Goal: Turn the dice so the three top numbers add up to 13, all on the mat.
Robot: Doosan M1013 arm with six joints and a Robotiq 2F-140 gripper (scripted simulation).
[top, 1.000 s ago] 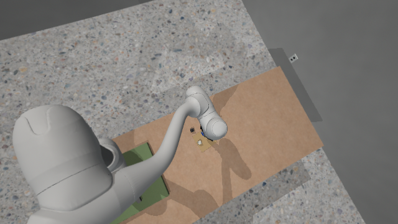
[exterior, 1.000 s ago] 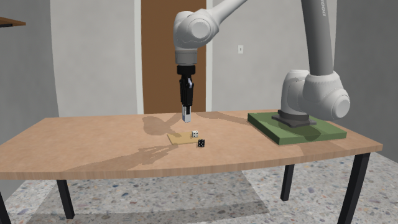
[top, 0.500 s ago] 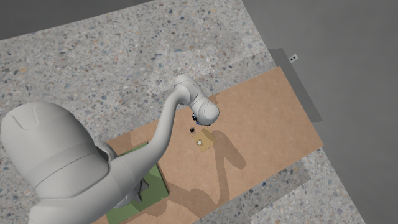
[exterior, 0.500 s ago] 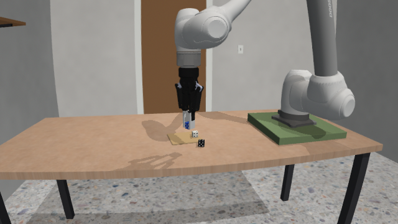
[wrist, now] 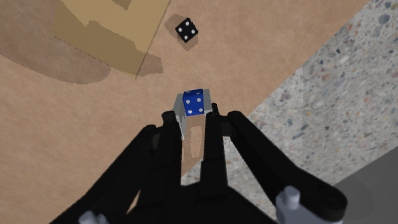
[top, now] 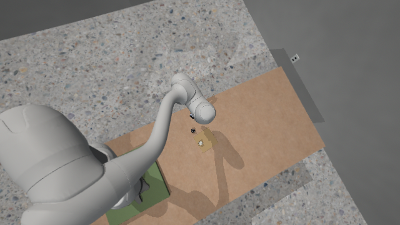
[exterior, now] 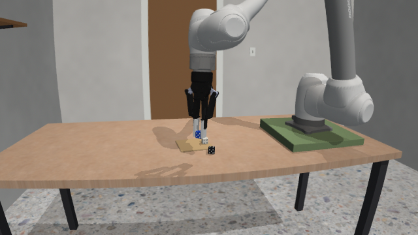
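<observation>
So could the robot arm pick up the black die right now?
Probably not yet: its gripper is already closed on the blue die. The way to the black die looks free, though.
</observation>
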